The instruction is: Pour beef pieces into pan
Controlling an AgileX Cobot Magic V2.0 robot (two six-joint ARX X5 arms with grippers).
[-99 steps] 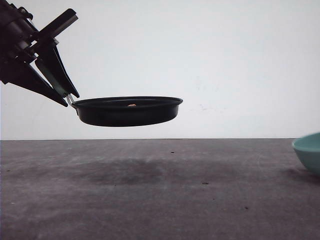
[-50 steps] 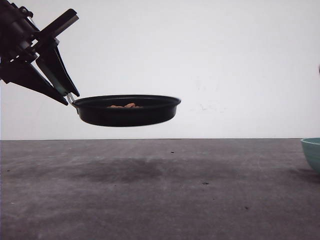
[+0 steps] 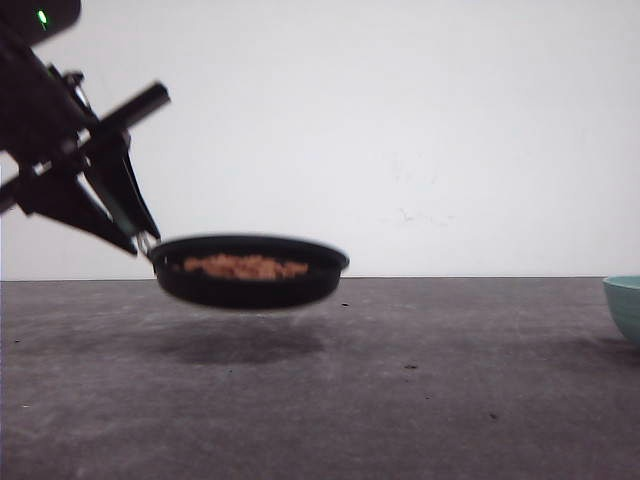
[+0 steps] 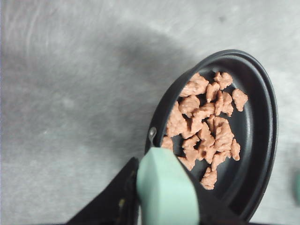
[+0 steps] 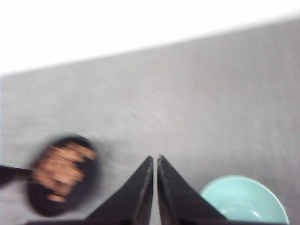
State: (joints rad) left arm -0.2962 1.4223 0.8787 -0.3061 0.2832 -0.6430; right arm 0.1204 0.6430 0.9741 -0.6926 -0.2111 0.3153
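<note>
At the far left of the front view, the left gripper (image 3: 135,235) is seen clamped on the pan's mint-green handle (image 4: 166,192), the dark fingers (image 4: 110,199) pressed against both sides of it. The pan (image 3: 250,285) is held clear of the grey table (image 3: 400,400), just above its own shadow, and is tipped slightly toward the camera. The beef (image 3: 245,266) is spread across the pan's floor as a loose heap of orange-brown chunks, mostly gathered near the handle side in the left wrist view. Farther right, the right gripper (image 5: 155,161) is seen with its two black fingertips nearly pressed together, nothing being held between them. A teal bowl (image 3: 625,305) sits on the table at the far right, well apart from the pan.
</note>
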